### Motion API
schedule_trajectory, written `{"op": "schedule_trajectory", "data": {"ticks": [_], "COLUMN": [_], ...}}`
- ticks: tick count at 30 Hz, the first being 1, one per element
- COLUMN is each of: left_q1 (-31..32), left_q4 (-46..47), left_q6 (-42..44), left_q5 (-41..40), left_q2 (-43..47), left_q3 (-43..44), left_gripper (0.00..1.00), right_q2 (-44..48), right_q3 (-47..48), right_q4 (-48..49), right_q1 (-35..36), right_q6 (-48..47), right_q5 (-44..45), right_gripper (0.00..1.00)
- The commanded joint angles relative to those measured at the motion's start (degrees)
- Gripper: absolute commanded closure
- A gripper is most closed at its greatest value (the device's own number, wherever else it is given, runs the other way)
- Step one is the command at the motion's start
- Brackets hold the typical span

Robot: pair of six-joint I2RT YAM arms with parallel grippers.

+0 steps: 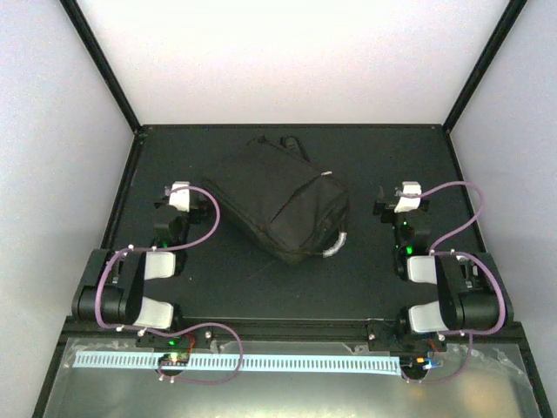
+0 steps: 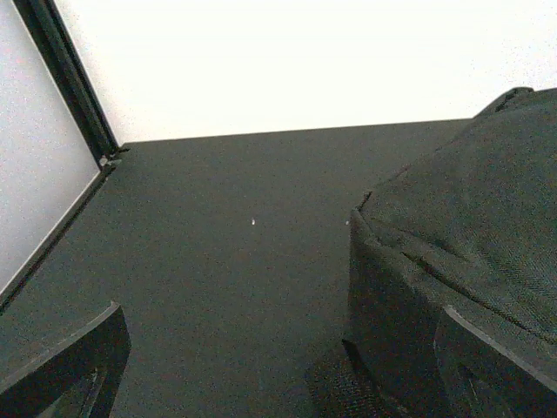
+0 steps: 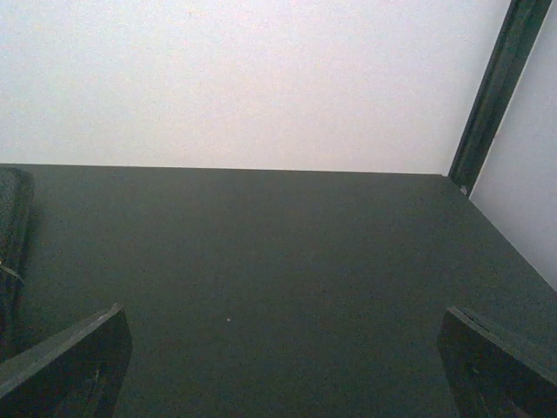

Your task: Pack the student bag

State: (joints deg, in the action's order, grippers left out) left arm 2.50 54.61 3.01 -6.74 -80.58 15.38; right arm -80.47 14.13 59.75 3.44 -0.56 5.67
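Note:
The student bag [image 1: 280, 202], a large black fabric backpack, lies flat in the middle of the black table, its grey curved handle [image 1: 335, 246] at the near right end. My left gripper [image 1: 180, 189] hovers just left of the bag, open and empty. In the left wrist view the bag [image 2: 470, 252] fills the right side, close to the right finger [image 2: 496, 370]. My right gripper [image 1: 406, 193] stands open and empty to the right of the bag, well apart from it. In the right wrist view only the bag's edge [image 3: 10, 235] shows at far left.
The black table [image 1: 383, 279] is walled by white panels with black corner posts [image 1: 109, 74]. A metal shelf with a pale blue ruled strip [image 1: 261, 361] runs along the near edge by the arm bases.

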Motion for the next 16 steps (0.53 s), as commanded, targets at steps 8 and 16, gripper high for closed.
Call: {"op": "schedule_trajectory", "data": {"ticks": [8,16], "left_q1": [-0.46,-0.39], "left_q4": [-1.06,-1.01], "left_q6": [-0.52,-0.54], "left_q5": [1.72,1.68], "left_q2": [1.52,1.52], "left_q3": [2.2,2.2], "left_gripper": [0.01,0.01], "right_q2": [0.4,0.3], "right_q3": [0.73,1.05], "right_q4": [0.91,0.4], "right_q1": [-0.46,-0.66], "right_q6": [-0.57,-0.41], "right_q5": [-0.05,-0.36], "right_gripper": [0.0,0.0]}}
